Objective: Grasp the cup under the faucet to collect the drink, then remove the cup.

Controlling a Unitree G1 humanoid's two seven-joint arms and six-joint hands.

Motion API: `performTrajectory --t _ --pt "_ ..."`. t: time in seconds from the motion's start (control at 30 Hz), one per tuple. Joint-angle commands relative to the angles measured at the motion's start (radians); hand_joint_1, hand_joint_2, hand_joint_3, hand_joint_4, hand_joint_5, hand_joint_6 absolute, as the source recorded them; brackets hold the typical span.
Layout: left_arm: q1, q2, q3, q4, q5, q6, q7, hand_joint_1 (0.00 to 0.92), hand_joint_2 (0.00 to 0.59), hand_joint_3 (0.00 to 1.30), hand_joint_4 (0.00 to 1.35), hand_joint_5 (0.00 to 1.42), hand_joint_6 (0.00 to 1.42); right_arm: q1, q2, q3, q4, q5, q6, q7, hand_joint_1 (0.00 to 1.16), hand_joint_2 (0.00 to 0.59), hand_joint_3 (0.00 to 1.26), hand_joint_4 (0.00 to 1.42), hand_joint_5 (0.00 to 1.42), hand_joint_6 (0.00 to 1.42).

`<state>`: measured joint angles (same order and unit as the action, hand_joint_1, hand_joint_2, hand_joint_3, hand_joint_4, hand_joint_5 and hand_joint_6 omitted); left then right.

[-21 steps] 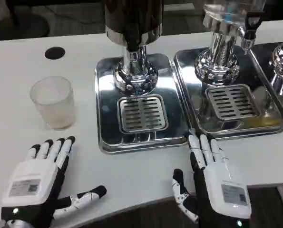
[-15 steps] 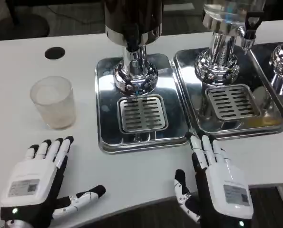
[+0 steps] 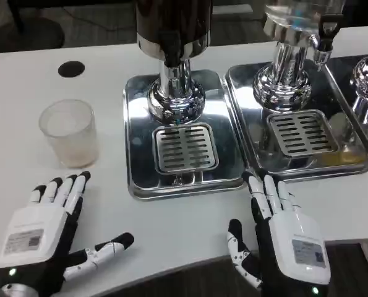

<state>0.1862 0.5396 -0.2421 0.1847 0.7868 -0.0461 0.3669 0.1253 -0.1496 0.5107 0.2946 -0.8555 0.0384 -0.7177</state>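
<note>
A frosted translucent cup (image 3: 69, 133) stands upright on the white table at the left, away from the dispensers. The dark dispenser with its chrome column (image 3: 174, 55) rises over the middle steel drip tray (image 3: 134, 142). My left hand (image 3: 44, 238) lies flat on the table below the cup, fingers spread, holding nothing. My right hand (image 3: 282, 232) rests flat near the table's front edge, fingertips close to the tray's corner, also holding nothing.
A second dispenser (image 3: 292, 55) with a black tap lever stands on its own drip tray (image 3: 245, 124) to the right; a third tray shows at the far right edge. A black round hole (image 3: 71, 68) marks the table at back left.
My left hand has slid slightly toward the upper left. My right hand has barely moved. The cup has not moved.
</note>
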Motion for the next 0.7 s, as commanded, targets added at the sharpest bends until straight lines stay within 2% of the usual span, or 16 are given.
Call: performTrajectory --t 0.03,0.47,0.7 --pt "0.005 0.005 0.039 0.021 -0.025 -0.017 0.022 0.0 0.07 0.0 0.0 0.0 0.0 -0.013 0.01 -0.007 -0.015 0.005 -0.004 0.01 0.54 0.536 0.09 0.0 0.0 0.08" --pt "-0.089 0.037 0.065 0.132 -0.056 -0.06 0.0 0.0 0.06 0.0 0.0 0.0 0.0 -0.019 0.026 -0.009 -0.008 0.004 -0.006 0.004 0.54 0.536 0.09 0.0 0.0 0.09" --pt "-0.111 0.037 0.102 0.205 -0.145 -0.125 -0.008 0.0 0.051 0.0 0.0 0.0 0.0 -0.026 0.027 -0.009 -0.002 0.006 -0.011 0.003 0.54 0.536 0.09 0.0 0.0 0.09"
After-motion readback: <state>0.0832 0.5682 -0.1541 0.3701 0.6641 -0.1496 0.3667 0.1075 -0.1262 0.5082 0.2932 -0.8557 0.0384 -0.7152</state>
